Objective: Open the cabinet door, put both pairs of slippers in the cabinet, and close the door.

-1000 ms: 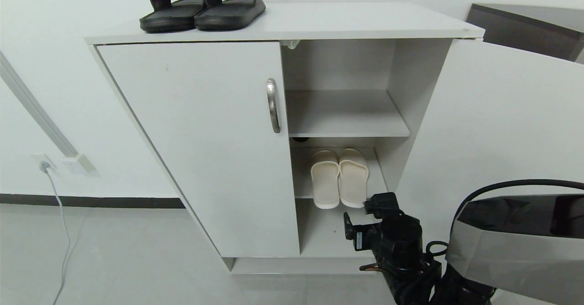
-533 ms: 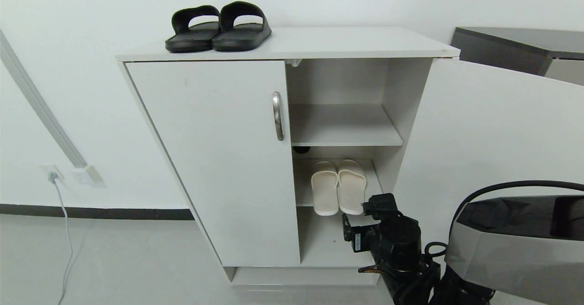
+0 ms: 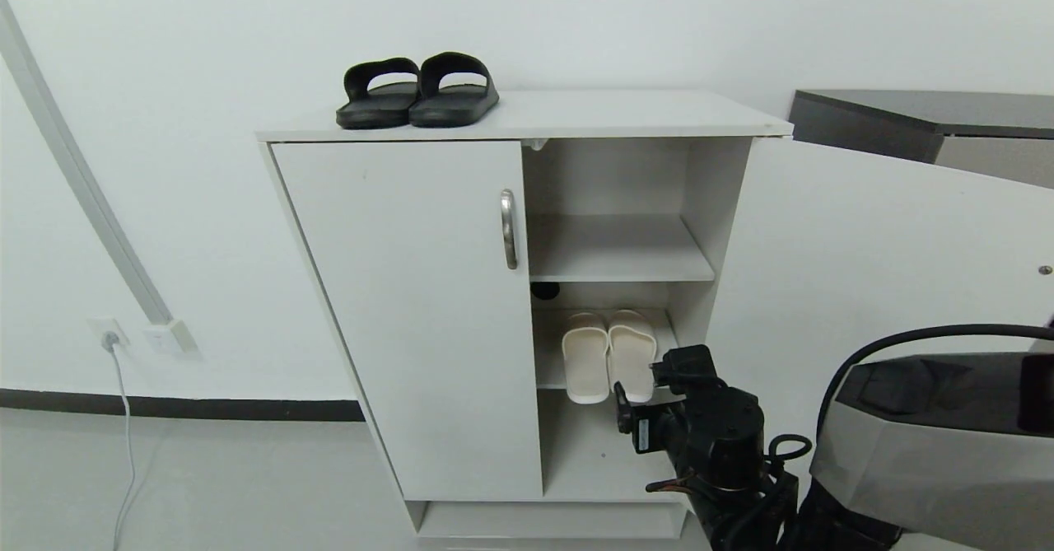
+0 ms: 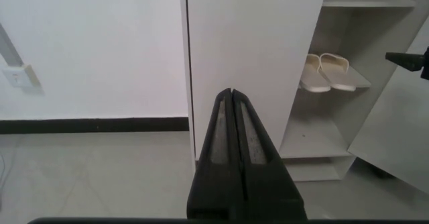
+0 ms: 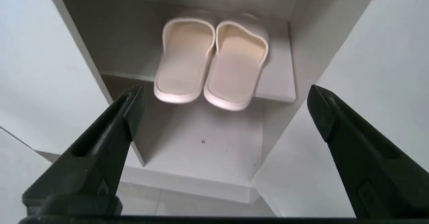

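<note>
Two black slippers (image 3: 417, 94) atop cabinet (image 3: 626, 114), left door (image 3: 412, 312) closed, wall socket (image 3: 109, 338) beside

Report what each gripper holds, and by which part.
Nothing is held. The right gripper is open, short of the white slippers on their shelf; the left gripper is shut on nothing.

Slippers (image 3: 417, 94) atop cabinet (image 3: 395, 312), second pair (image 3: 609, 356) inside
</note>
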Robot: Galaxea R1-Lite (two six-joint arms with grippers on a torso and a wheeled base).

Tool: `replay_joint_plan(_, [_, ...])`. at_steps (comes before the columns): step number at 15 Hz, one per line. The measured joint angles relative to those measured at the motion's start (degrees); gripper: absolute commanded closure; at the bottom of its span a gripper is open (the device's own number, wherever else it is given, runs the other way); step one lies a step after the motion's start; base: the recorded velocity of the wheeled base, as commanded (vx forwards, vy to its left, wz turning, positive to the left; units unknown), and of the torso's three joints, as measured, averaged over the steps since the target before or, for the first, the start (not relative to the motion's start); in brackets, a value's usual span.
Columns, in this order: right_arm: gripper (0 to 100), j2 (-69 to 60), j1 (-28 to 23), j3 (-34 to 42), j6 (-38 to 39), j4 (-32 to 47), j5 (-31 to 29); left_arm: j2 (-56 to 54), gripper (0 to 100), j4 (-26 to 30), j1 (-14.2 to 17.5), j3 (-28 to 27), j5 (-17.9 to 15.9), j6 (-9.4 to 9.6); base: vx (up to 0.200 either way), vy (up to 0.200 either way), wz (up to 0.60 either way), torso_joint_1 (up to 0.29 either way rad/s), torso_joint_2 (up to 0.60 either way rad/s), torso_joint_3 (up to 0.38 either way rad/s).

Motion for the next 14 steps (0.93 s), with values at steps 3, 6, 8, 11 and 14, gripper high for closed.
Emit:
replay_joint_plan(3, [0,-0.8,0.8,1.0,-0.2,0.0,0.0,0.0,100,0.0,0.0,0.0,0.0,0.0,0.0,0.0,0.0,0.0,0.0,0.0])
replay_joint_plan(6, [0,-0.8,1.1,1.4,-0.2,0.0,0.0,0.0,100,0.0,0.0,0.0,0.0,-0.02,0.0,0.067,0.0,0.001,0.0,0.001])
replay_joint_plan(8, [0,-0.7,1.1,1.6,-0.2,0.0,0.0,0.0,100,0.0,0.0,0.0,0.0,-0.02,0.0,0.2,0.0,0.002,0.0,0.007])
replay_joint_plan(11, [0,-0.6,1.5,1.8,-0.1,-0.1,0.1,0.0,100,0.0,-0.1,0.0,0.0,-0.02,0.0,0.2,0.0,0.012,0.0,0.002])
replay_joint_plan(14, [0,-0.4,1.8,2.6,-0.1,-1.5,0.0,0.0,100,0.0,0.0,0.0,0.0,0.0,0.0,0.2,0.0,0.006,0.0,0.004])
